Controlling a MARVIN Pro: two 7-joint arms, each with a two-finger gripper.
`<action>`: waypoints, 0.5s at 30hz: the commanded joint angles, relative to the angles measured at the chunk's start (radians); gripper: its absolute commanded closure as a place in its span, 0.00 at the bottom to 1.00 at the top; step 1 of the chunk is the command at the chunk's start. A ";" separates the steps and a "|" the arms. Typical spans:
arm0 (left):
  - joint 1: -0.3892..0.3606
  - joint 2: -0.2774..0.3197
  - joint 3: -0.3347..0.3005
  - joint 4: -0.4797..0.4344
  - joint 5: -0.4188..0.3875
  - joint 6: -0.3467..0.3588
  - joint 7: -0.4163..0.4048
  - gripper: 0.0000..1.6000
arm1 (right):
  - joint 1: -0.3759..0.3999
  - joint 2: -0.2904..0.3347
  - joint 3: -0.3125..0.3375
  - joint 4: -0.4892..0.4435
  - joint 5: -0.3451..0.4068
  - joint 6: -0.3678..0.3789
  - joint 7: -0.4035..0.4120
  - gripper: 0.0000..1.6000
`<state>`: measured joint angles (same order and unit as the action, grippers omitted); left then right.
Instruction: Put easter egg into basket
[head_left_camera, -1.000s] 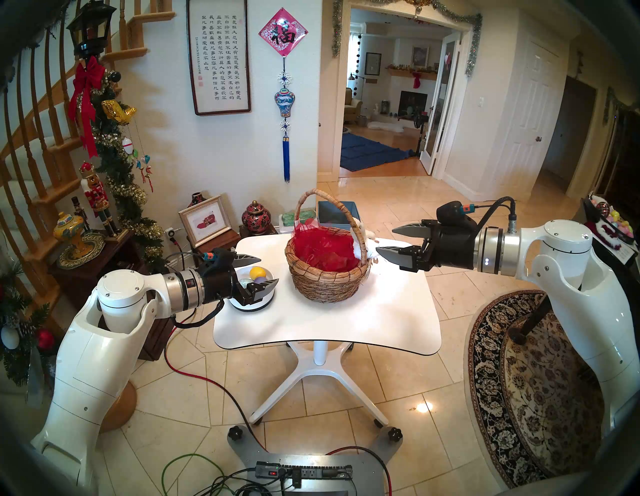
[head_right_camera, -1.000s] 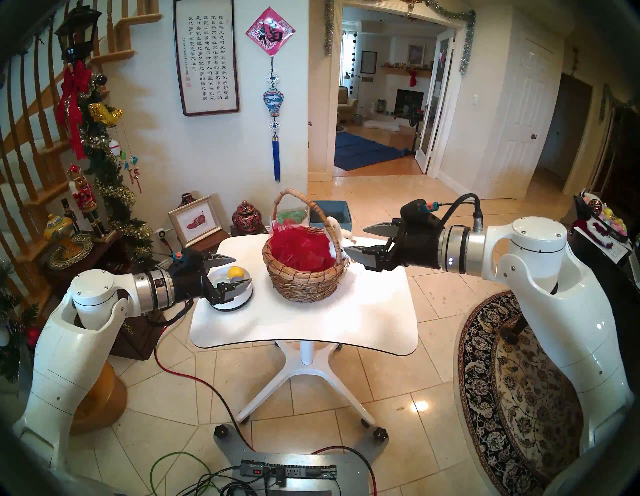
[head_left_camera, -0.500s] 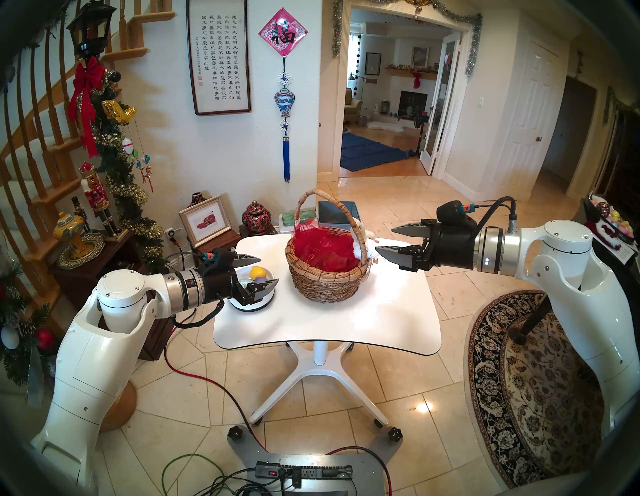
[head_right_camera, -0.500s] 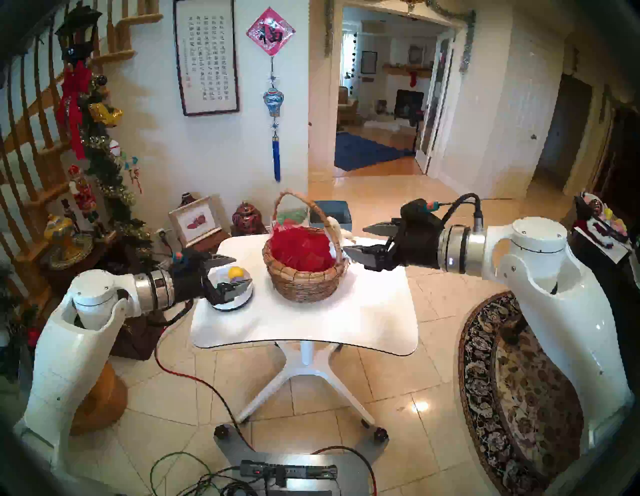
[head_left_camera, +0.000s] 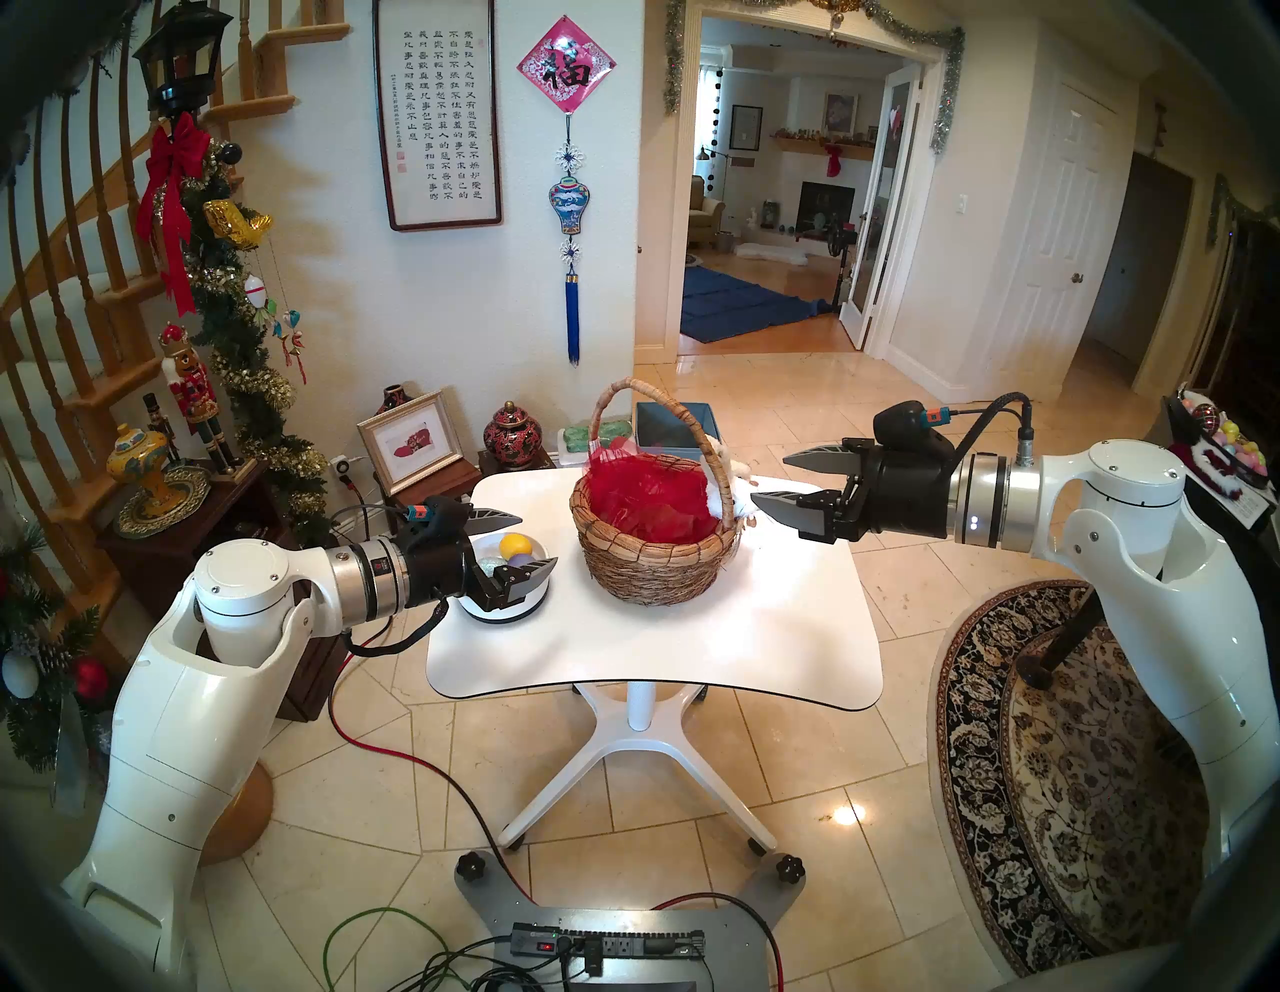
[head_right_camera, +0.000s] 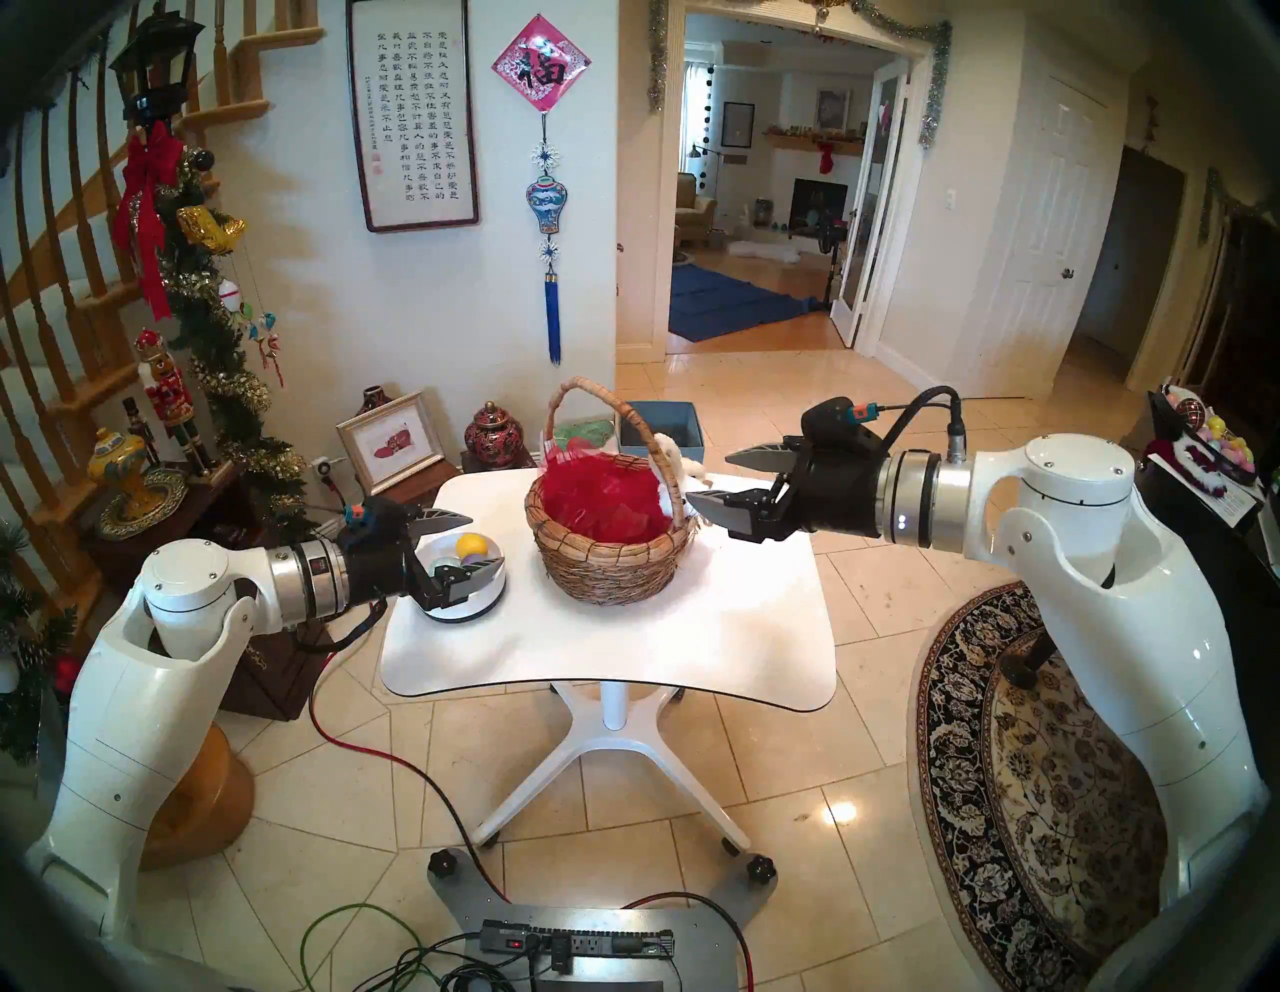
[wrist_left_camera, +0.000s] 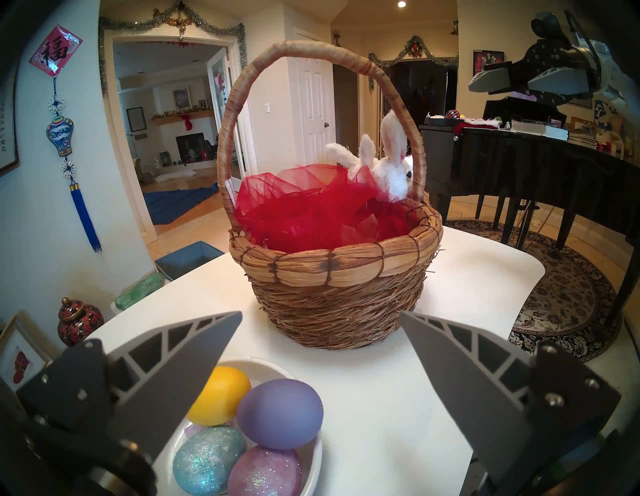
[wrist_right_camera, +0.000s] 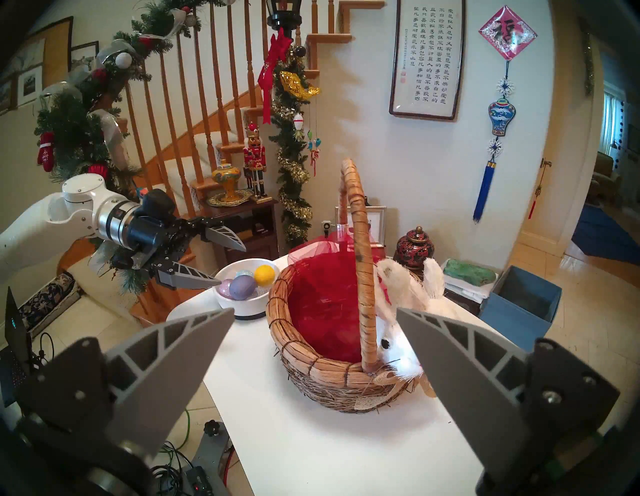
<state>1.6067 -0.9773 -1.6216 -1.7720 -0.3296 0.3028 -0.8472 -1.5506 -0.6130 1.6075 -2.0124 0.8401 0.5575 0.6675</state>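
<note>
The wicker basket (head_left_camera: 651, 554) with red mesh lining and a white plush bunny (wrist_left_camera: 391, 173) on its rim stands mid-table. To its left a white bowl (head_left_camera: 505, 609) holds several Easter eggs: yellow (wrist_left_camera: 220, 398), purple (wrist_left_camera: 280, 412), glittery blue (wrist_left_camera: 207, 460) and glittery pink (wrist_left_camera: 265, 471). My left gripper (head_left_camera: 539, 540) hovers open just above the bowl, pointing at the basket, with nothing between its fingers. My right gripper (head_left_camera: 769, 479) hangs open and empty beside the basket's right rim, near the bunny. The basket shows no egg inside.
The white table (head_left_camera: 692, 644) is small, on a wheeled pedestal. A grey-blue bin (head_left_camera: 675, 422) sits on the floor behind it. A side table with a yellow jar (head_left_camera: 511, 435) stands far left, a black piano (wrist_left_camera: 519, 162) to the right. Cables lie on the floor.
</note>
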 joint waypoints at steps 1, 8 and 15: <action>-0.007 0.002 -0.001 -0.005 0.000 0.000 0.000 0.00 | 0.008 0.003 0.007 0.000 -0.001 -0.003 -0.001 0.00; -0.007 0.002 -0.001 -0.005 0.000 0.000 0.000 0.00 | 0.008 0.004 0.007 0.000 0.000 -0.004 -0.002 0.00; -0.025 0.007 -0.017 0.015 -0.018 -0.015 -0.026 0.00 | 0.008 0.005 0.006 0.000 0.001 -0.005 -0.002 0.00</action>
<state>1.6056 -0.9762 -1.6238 -1.7677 -0.3335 0.3010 -0.8580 -1.5506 -0.6103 1.6070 -2.0123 0.8428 0.5558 0.6668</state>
